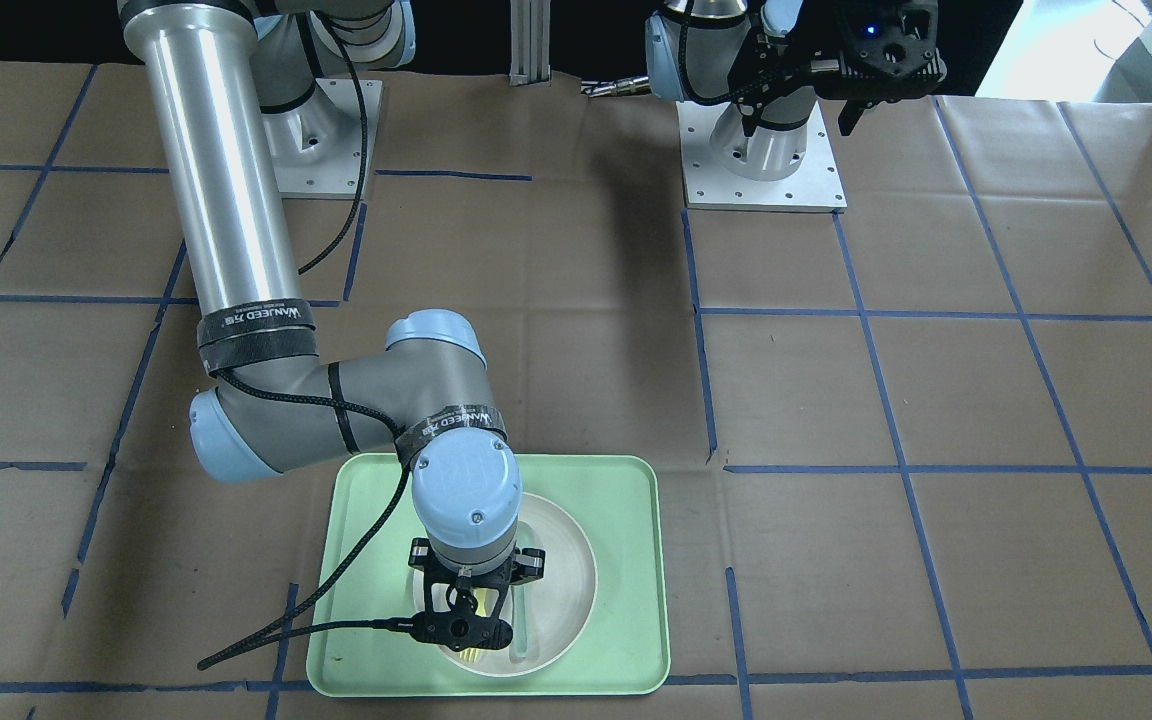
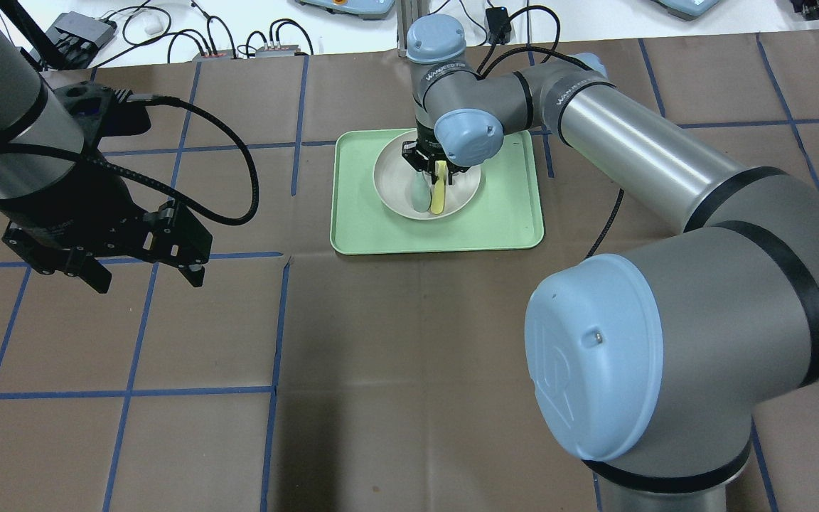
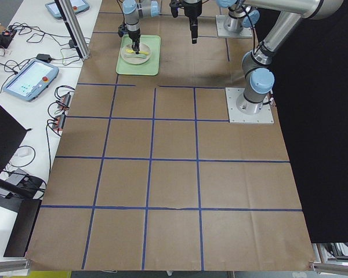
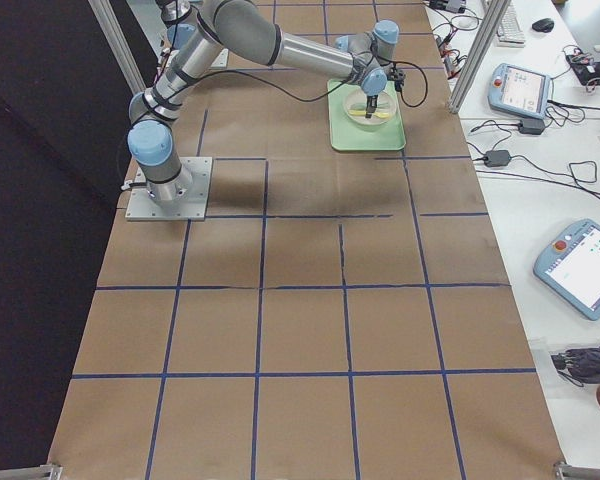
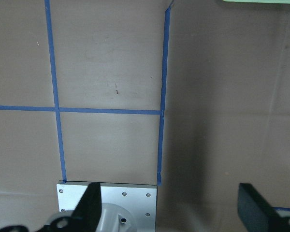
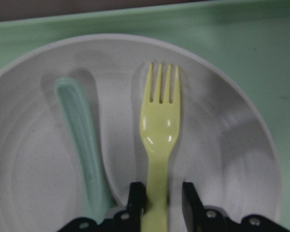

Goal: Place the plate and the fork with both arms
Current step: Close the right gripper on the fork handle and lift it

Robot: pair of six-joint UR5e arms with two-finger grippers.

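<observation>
Where right tool (image 6: 163, 202) pinches — glossy 4-tined fork (image 6: 159, 130), speckled plate (image 6: 241, 159).

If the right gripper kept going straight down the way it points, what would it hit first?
Probably the fork handle, which already sits between the right gripper's fingers, then the plate under it. Whether the fingers already touch the plate is unclear.

Both arms (image 2: 637, 149) have polished silver tubes, dark grey joint housings and light-blue caps (image 2: 598, 355). Black braided cables (image 1: 336, 590) run along them under black straps printed "WANJEED". The grippers (image 2: 107, 245) are black; square silver base plates (image 1: 764, 165) carry screws.
</observation>
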